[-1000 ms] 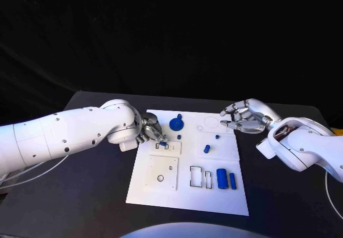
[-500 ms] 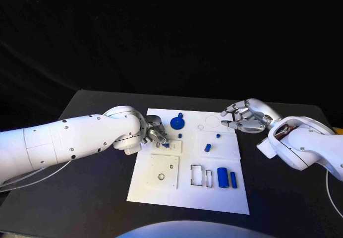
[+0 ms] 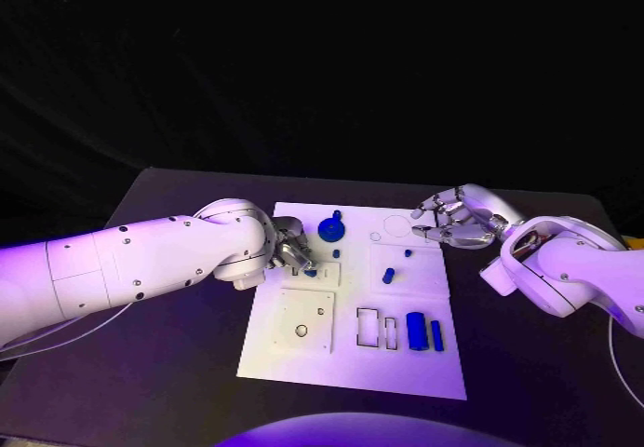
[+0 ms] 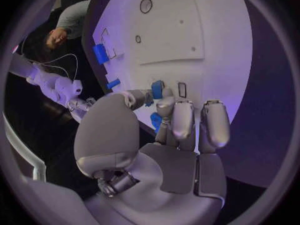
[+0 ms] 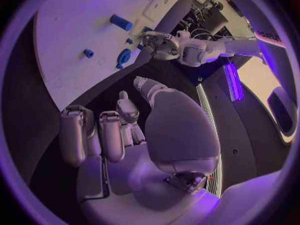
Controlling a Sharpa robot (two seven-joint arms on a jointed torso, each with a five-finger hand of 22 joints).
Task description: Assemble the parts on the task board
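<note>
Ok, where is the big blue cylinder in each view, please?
Head view: big blue cylinder lies on the task board, near right, beside the rectangular slots.
Left wrist view: the cylinder lies beside the same slots.
Right wrist view: the cylinder lies on the board.
Shared landmark: the left robot hand, pinching a small blue part.

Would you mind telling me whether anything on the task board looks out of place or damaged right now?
Nothing stands out. The task board lies flat on the table, unbroken as far as I can see. The loose blue parts rest on it, and the left hand holds a small blue part over the board. The right hand hovers beside the board's far corner.
</note>
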